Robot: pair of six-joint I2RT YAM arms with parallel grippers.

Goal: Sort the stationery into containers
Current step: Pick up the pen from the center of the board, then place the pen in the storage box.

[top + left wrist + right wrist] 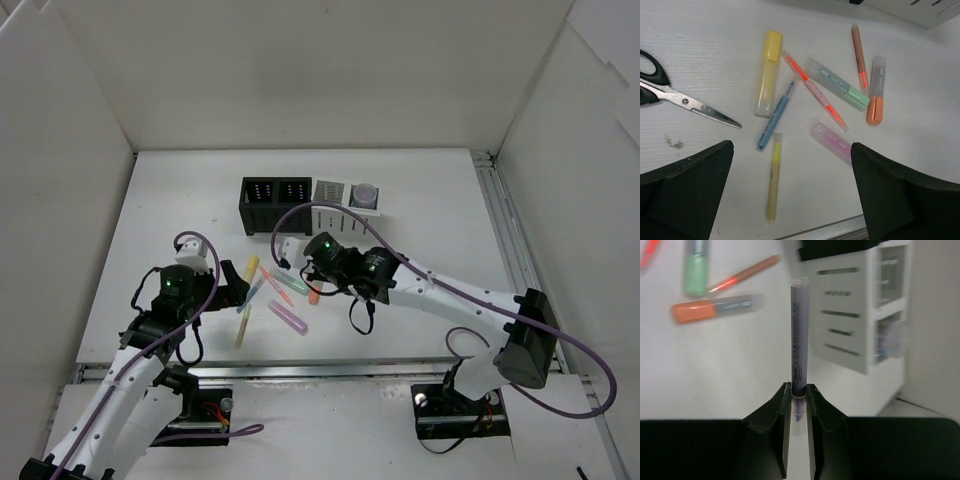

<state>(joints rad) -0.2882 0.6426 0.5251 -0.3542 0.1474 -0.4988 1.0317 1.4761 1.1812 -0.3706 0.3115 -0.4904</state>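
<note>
My right gripper [799,390] is shut on a thin purple-grey pen [799,335], held clear of the table beside the white container [860,320]. In the top view that gripper [298,258] hangs just in front of the black container [262,215] and the white container [340,215]. My left gripper [792,147] is open above loose stationery: a yellow marker [767,72], a blue pen [774,117], a thin yellow pen [773,180], a red-pink pen [815,90], a green marker [837,84], an orange marker [876,90] and a pink-purple marker [831,141].
Black-handled scissors [670,90] lie left of the markers. A brown-orange pen [859,55] rests near the orange marker. A clear round tub sits in the white container's right compartment. White walls enclose the table; a metal rail [300,370] runs along its near edge.
</note>
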